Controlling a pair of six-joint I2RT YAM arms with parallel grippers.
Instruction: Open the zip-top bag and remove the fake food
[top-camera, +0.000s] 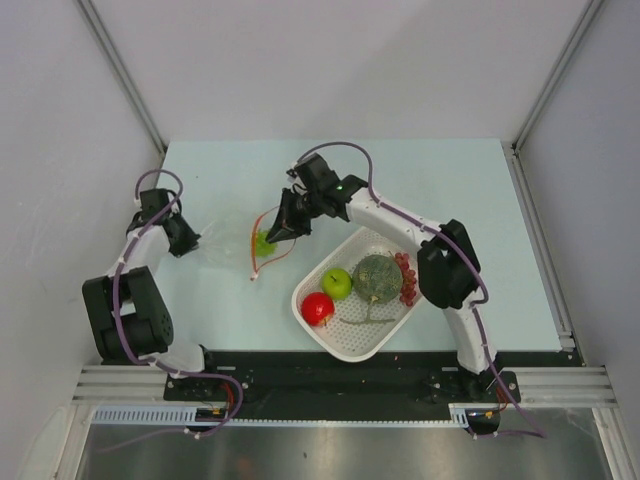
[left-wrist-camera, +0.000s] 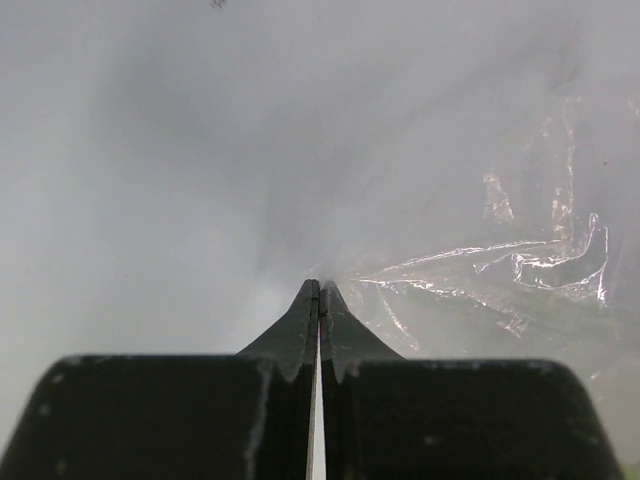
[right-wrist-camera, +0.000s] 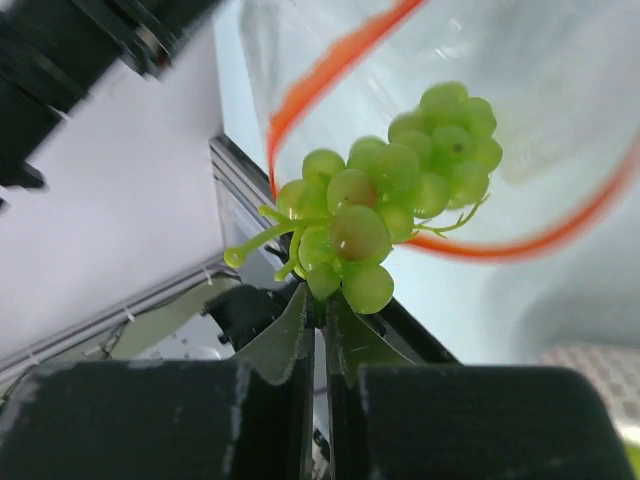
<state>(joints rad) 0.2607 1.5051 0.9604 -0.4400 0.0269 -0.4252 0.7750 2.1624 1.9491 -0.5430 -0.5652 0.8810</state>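
The clear zip-top bag (top-camera: 225, 245) lies between the two grippers, its orange-red zip strip (top-camera: 262, 252) open in a loop toward the right. My left gripper (top-camera: 193, 243) is shut on the bag's closed end; crinkled plastic (left-wrist-camera: 520, 270) shows beside its tips (left-wrist-camera: 320, 290). My right gripper (top-camera: 276, 234) is shut on a green grape bunch (top-camera: 264, 241) at the bag's mouth. In the right wrist view the gripper (right-wrist-camera: 322, 300) pinches the bunch (right-wrist-camera: 390, 190) at its lower end, with the zip strip (right-wrist-camera: 320, 70) looping behind it.
A white perforated basket (top-camera: 340, 347) stands right of the bag. It holds a green apple (top-camera: 337, 283), a red round fruit (top-camera: 317, 308), a round green leafy piece (top-camera: 377, 278) and a dark-red grape bunch (top-camera: 406, 280). The right arm reaches over the basket's far side.
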